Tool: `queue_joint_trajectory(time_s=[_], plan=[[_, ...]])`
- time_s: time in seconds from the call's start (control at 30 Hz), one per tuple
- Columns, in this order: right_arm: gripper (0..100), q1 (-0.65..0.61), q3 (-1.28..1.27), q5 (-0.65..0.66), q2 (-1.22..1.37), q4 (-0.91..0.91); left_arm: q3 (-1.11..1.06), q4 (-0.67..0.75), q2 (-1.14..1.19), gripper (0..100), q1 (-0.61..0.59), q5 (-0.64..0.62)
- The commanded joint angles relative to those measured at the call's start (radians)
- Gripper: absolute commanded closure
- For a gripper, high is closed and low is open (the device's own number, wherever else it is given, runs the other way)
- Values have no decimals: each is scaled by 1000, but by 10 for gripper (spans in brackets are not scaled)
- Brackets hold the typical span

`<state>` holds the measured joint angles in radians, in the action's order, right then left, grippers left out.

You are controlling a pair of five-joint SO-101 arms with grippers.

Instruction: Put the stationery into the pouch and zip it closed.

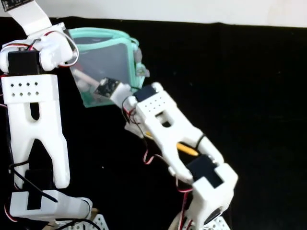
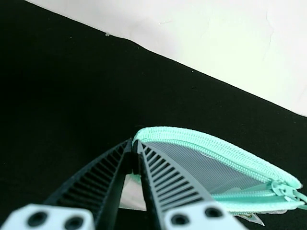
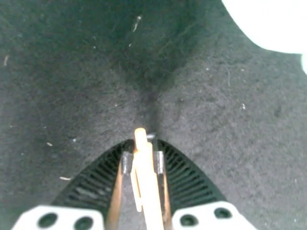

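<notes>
The mint-green pouch (image 1: 103,52) with a clear grey panel lies at the back left of the black table. My left gripper (image 2: 134,143) is shut on the pouch's zipper rim (image 2: 192,139) at one end, and the zip pull (image 2: 288,188) sits at the other end. My right gripper (image 3: 144,140) is shut on a cream-coloured pen (image 3: 145,177), held lengthwise between the fingers just above the black cloth. From above, the right arm's wrist (image 1: 115,91) hangs over the pouch's near edge. Pale items (image 1: 84,79) show through the panel.
A yellow stick-shaped item (image 1: 187,149) shows on the table under the right arm (image 1: 168,129). The left arm (image 1: 33,105) runs along the table's left side. A white wall edge (image 1: 192,9) bounds the back. Black cloth (image 1: 249,86) stretches to the right.
</notes>
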<state>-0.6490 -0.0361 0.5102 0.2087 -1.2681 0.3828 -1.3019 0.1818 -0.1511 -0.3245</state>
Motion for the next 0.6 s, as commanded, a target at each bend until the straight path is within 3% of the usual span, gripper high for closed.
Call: queue_joint_trajectory(time_s=[0.0, 0.57], plan=[[991, 15, 24, -49, -85, -18, -27, -18, 102, 994, 10, -3], [991, 216, 67, -198, -320, -27, -27, -18, 104, 994, 12, -3]])
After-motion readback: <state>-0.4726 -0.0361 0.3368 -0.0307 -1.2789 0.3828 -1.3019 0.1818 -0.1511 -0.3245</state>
